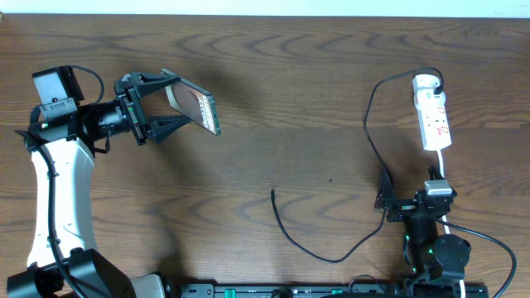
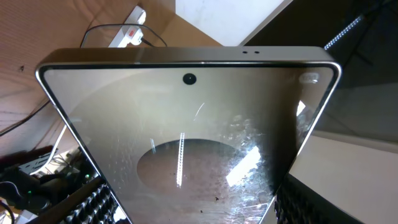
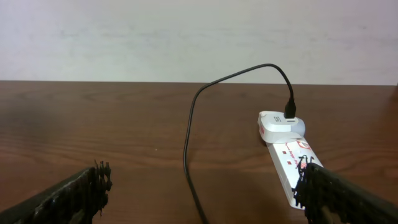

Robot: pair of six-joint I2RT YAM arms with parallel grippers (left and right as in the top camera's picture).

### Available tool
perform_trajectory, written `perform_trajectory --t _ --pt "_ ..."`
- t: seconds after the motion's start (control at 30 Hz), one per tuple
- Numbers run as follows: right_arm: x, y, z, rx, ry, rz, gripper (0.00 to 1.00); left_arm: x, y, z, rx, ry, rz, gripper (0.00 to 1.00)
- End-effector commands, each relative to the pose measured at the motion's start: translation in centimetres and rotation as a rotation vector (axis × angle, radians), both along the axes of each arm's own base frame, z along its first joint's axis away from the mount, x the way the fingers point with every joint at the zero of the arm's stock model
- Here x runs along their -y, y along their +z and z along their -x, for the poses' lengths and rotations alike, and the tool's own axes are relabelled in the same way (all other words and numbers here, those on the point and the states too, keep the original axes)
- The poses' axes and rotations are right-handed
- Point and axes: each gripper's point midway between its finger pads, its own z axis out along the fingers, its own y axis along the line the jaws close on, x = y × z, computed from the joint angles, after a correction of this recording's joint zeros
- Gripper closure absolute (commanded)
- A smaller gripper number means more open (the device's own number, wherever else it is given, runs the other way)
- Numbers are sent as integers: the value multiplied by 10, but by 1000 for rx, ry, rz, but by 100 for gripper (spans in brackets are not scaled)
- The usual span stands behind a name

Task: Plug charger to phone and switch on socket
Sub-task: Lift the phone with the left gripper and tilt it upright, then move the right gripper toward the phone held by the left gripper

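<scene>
Bronze-brown and glossy, the phone [image 1: 196, 108] is clamped between the fingers of our left gripper [image 1: 179, 101], held tilted at the left of the table [image 1: 315, 66]. Our right gripper [image 3: 199, 193] stands wide with nothing in it, just short of the white socket [image 1: 432, 108]. We see the black charger [image 3: 186, 149] plugged in at the socket's far end, looping down to a free tip mid-table.
</scene>
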Motion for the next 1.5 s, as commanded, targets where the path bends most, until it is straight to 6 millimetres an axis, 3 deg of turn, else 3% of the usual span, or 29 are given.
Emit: perform_trajectory --t 0.0,0.17,0.23,0.3,0.47,0.63,0.8,0.97,1.03,1.2,1.33,1.47 --pt "-5 0 1 1 26 -33 1 2 25 5 63 -26 22 93" --pt "-5 1 1 4 26 -33 1 2 25 5 63 -26 21 93" --pt "-5 11 0 44 25 -29 1 2 25 5 63 -26 21 93" --pt "-12 26 1 105 68 -32 1 2 25 5 74 -27 17 93" --pt "-31 38 6 125 181 -35 1 2 25 5 80 -27 14 93" --pt "-33 62 0 47 193 -67 1 2 25 5 80 -27 14 93" --pt "-44 102 -27 -127 265 -105 1 2 25 5 80 -27 14 93" --pt "-85 134 -56 -370 490 -191 1 2 25 5 80 -27 14 93" --pt "-115 148 -61 -474 651 -251 1 2 25 5 80 -27 14 93" --pt "-179 186 -61 -481 1119 -314 1 2 25 5 80 -27 14 93" --pt "-203 183 -79 -422 1203 -275 1 1 24 5 87 -26 10 93" --pt "-222 180 -83 -473 1235 -343 1 0 21 3 80 -12 -9 93"
